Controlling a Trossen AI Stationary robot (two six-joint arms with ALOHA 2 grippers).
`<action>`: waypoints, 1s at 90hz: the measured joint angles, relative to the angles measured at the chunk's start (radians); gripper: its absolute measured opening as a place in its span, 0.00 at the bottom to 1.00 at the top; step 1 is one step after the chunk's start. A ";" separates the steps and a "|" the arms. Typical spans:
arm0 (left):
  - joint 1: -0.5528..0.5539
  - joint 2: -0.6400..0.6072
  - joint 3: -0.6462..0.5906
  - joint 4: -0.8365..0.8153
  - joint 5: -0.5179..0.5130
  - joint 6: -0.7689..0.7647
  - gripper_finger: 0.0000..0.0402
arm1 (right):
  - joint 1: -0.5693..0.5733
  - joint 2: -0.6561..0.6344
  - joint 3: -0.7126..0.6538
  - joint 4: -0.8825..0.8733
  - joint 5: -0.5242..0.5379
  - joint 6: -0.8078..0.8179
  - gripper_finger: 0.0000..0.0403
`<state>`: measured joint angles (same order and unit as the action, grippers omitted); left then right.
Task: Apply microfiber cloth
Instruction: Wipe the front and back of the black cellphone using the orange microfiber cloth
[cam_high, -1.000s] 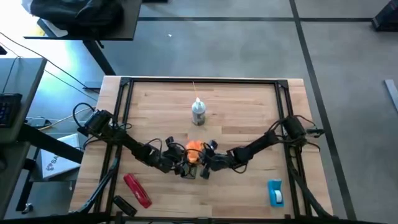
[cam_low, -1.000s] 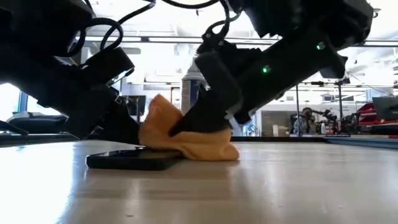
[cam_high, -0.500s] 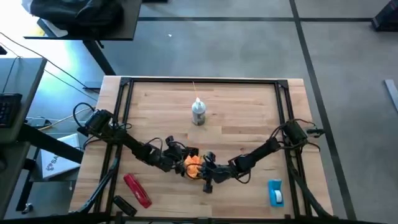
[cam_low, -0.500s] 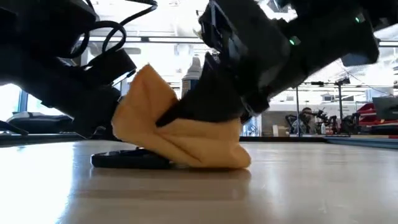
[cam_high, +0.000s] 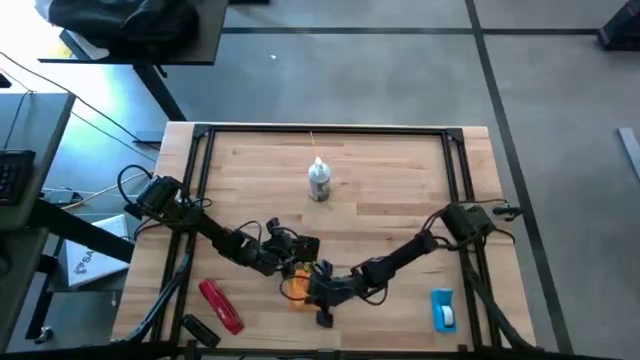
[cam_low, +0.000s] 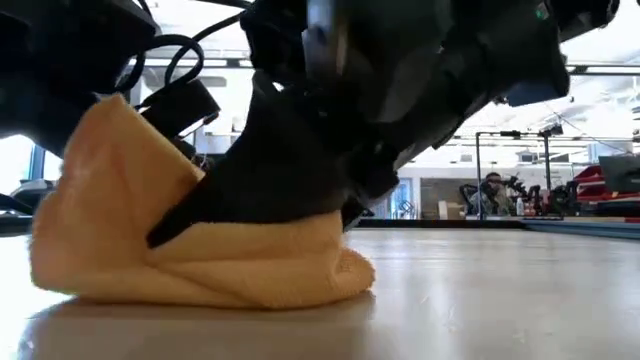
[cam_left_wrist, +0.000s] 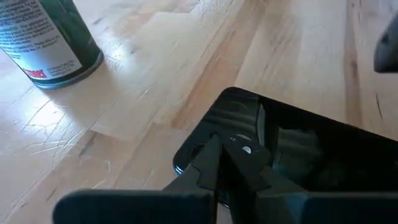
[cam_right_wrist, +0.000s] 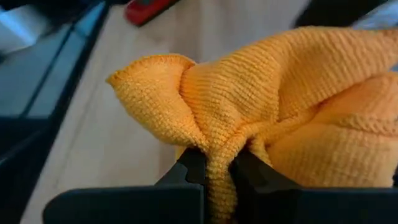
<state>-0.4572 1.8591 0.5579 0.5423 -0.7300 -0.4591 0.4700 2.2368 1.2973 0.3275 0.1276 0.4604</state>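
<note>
Phone (cam_left_wrist: 292, 155) hidden in low view behind the microfiber cloth (cam_low: 200, 250); only one corner and part of its black glass show in the left wrist view, the rest cut off. Cloth barely visible from above, a sliver of orange under the right gripper (cam_high: 312, 287) near the front middle of the wooden table (cam_high: 400, 180). Low view: cloth bunched, resting on the tabletop, long axis lying along the surface, one corner raised into a peak. Right gripper (cam_right_wrist: 217, 168) clenched on a pinched fold of the cloth, fabric squeezed between its two fingers. Left gripper (cam_left_wrist: 221, 152) sits over the phone corner, fingers closed together, tips at the glass; contact cannot be confirmed. Spray bottle (cam_high: 318, 180) upright, well apart toward the back. Red tool (cam_high: 221, 305) front left; blue object (cam_high: 443, 309) front right.
</note>
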 joint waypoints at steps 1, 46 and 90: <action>0.000 0.000 0.000 0.000 0.000 0.000 0.00 | -0.002 -0.001 0.000 -0.001 -0.013 -0.007 0.01; -0.014 0.000 -0.001 0.001 -0.001 0.016 0.00 | -0.082 -0.200 -0.005 -0.734 0.582 -0.075 0.01; -0.014 0.000 -0.001 0.010 0.005 0.015 0.00 | -0.130 -0.069 0.003 -0.301 0.319 -0.198 0.01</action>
<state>-0.4713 1.8591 0.5568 0.5525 -0.7245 -0.4436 0.3396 2.1677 1.3006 0.0269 0.4468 0.2622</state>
